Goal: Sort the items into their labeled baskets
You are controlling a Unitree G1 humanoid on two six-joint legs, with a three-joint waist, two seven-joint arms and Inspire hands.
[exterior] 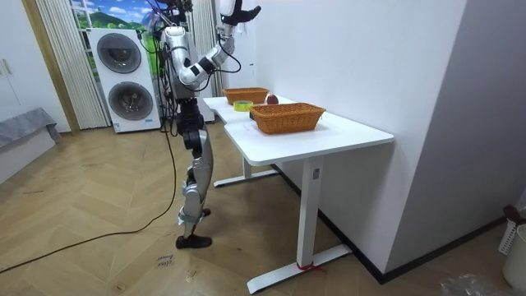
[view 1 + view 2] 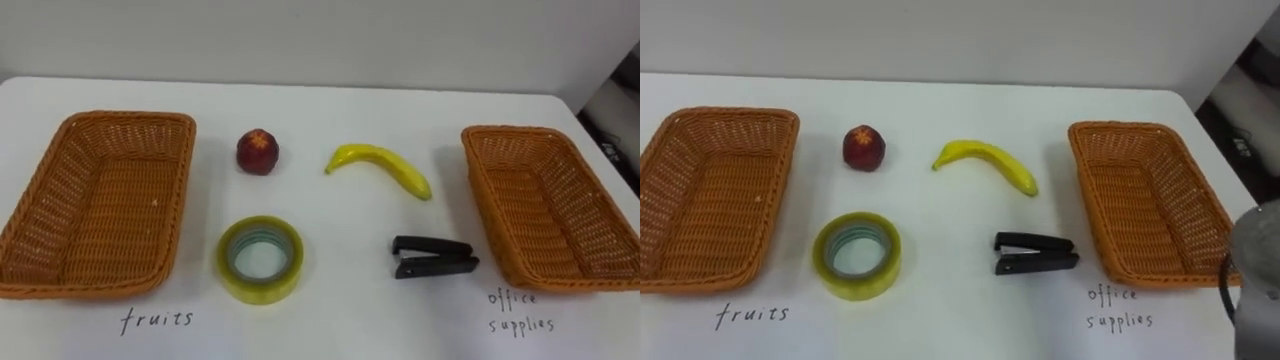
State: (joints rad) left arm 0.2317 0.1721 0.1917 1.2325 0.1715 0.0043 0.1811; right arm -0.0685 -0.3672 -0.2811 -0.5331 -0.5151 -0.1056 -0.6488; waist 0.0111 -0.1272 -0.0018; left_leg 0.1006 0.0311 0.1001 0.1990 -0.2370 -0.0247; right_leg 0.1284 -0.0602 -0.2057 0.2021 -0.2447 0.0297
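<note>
Sorting not started: stapler (image 2: 435, 257) lies left-right on counter (image 2: 330, 110), just left of office basket (image 2: 488, 190). Right hand (image 1: 236, 11) raised, likely nearer; gripper open.

Woven wicker baskets (image 2: 130, 116), smooth matt white table (image 2: 340, 245), glossy tape roll (image 2: 262, 288), matt black stapler (image 2: 433, 257)

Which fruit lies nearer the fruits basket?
The red round fruit: it sits just right of the left basket, labelled fruits. The banana lies further right, closer to the right basket.
</note>
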